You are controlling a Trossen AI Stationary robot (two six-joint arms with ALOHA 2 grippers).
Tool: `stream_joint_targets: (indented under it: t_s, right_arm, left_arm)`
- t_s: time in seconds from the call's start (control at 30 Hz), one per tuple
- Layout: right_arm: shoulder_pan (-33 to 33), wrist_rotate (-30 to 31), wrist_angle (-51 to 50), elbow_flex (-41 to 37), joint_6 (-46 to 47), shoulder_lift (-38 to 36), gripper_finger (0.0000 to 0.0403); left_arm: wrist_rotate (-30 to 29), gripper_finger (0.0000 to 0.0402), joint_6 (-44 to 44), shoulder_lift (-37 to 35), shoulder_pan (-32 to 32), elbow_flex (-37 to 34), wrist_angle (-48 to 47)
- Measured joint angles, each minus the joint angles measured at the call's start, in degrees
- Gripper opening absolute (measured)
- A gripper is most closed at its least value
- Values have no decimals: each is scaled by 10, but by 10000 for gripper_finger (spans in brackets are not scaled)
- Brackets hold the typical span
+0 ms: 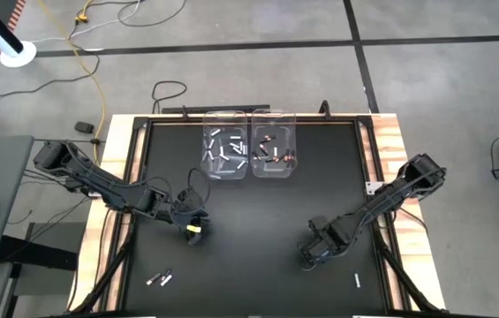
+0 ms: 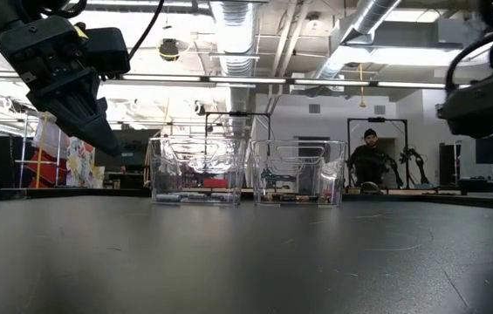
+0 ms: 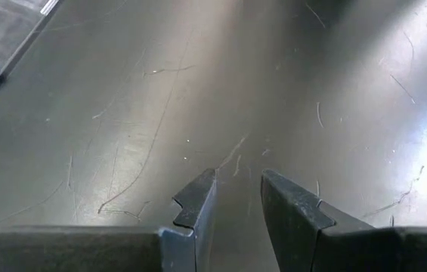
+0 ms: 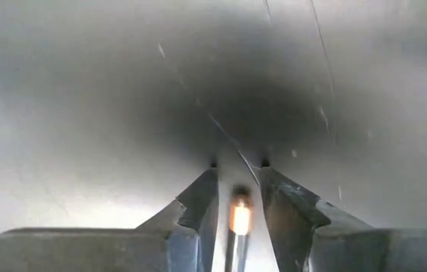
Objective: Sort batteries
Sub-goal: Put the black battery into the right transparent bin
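Note:
Two clear bins stand side by side at the table's far middle. The left bin point(image 1: 206, 146) holds white batteries point(image 1: 224, 150); the right bin point(image 1: 294, 141) holds reddish and dark ones point(image 1: 271, 152). My right gripper point(image 1: 306, 258) points down at the mat, right of centre and near the front. It is open, with a slim copper-ended battery point(image 4: 239, 217) between its fingers and a gap on either side. My left gripper point(image 1: 194, 233) hangs over the mat left of centre, slanting down. Its fingers point(image 3: 198, 200) stand slightly apart with nothing between them.
Three loose batteries point(image 1: 159, 279) lie near the front left of the black mat, and a white one point(image 1: 357, 281) lies near the front right. Bare mat stretches between the grippers and the bins. A person point(image 2: 370, 161) shows in the room beyond.

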Motion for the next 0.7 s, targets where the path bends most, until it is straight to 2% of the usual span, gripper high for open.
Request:
stream_joint_targets:
  t_s: [0.23, 0.47, 0.7]
  right_arm:
    - [45, -12, 1, 0, 52, 0, 125]
    - [81, -23, 52, 1, 103, 0, 125]
    - [105, -24, 21, 1, 143, 0, 118]
  left_arm:
    - [0, 100, 0, 0, 0, 0, 0]
    - [-1, 100, 0, 0, 0, 0, 0]
    - [-1, 100, -1, 0, 0, 0, 1]
